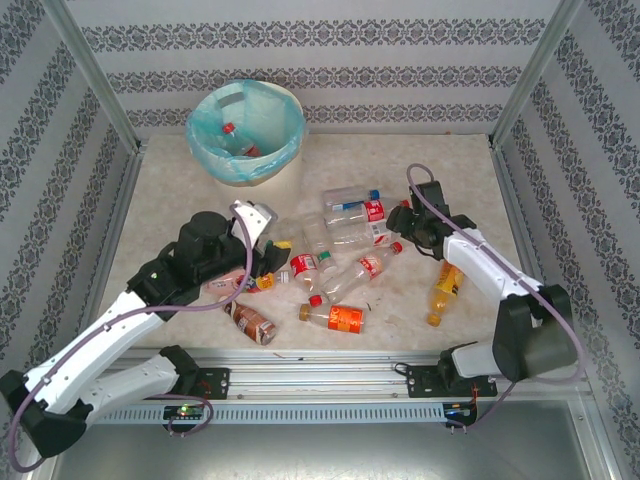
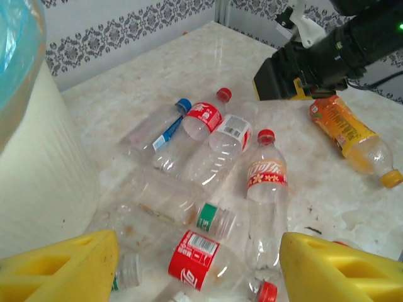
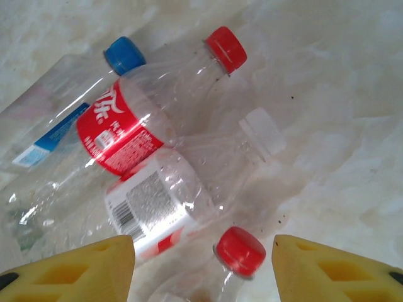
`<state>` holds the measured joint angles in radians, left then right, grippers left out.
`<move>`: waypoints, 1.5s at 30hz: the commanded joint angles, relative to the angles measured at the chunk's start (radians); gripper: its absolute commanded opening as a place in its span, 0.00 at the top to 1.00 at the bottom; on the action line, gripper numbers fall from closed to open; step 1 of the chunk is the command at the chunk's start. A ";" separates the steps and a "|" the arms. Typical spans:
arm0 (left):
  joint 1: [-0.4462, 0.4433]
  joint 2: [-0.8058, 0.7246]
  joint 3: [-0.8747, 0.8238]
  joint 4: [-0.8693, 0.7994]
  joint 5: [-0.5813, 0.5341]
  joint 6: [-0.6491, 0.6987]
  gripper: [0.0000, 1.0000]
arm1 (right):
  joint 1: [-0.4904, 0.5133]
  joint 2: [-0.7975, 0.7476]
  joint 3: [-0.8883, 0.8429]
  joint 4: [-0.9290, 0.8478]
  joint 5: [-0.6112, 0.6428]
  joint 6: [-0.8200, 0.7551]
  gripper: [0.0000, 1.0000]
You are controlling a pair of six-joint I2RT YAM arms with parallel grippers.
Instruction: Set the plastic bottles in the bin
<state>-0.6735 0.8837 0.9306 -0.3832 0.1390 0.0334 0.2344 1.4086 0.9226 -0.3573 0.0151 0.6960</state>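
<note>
Several plastic bottles (image 1: pixel 340 250) lie in a heap mid-table. The bin (image 1: pixel 245 130), cream with a turquoise liner, stands at the back left with a red-capped bottle (image 1: pixel 232 130) inside. My left gripper (image 1: pixel 272 263) is open at the heap's left edge. In the left wrist view its yellow fingers (image 2: pixel 340 270) stand wide on either side of a red-labelled bottle (image 2: pixel 195 258) without touching it. My right gripper (image 1: pixel 400 235) hangs open at the heap's right side. Its fingers (image 3: pixel 340 270) straddle the red cap (image 3: pixel 240 250) of a clear bottle, with gaps on both sides.
An orange drink bottle (image 1: pixel 445 290) lies alone at the right, beside the right arm. An orange-labelled bottle (image 1: pixel 343 318) and a brown one (image 1: pixel 252 322) lie near the front rail. The bin's wall (image 2: pixel 38 170) rises close on the left of the left gripper. Patterned walls enclose the table.
</note>
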 commanded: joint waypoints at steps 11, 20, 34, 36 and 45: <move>-0.008 -0.089 -0.051 0.015 -0.072 -0.007 0.29 | -0.100 0.161 -0.019 0.192 -0.137 0.163 0.34; -0.008 -0.084 -0.052 0.006 -0.077 0.002 0.28 | -0.145 0.254 0.001 0.262 -0.222 0.234 0.35; -0.008 -0.080 -0.050 0.024 -0.048 0.008 0.27 | -0.179 0.336 -0.005 0.358 -0.267 0.282 0.35; -0.008 -0.081 -0.050 0.021 -0.053 0.010 0.27 | -0.181 0.344 -0.008 0.377 -0.285 0.293 0.31; -0.008 -0.079 -0.052 0.015 -0.057 0.014 0.27 | -0.184 0.364 -0.003 0.397 -0.328 0.286 0.31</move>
<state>-0.6735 0.8104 0.8806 -0.3820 0.0776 0.0269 0.0608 1.7515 0.9207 0.0147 -0.2977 0.9905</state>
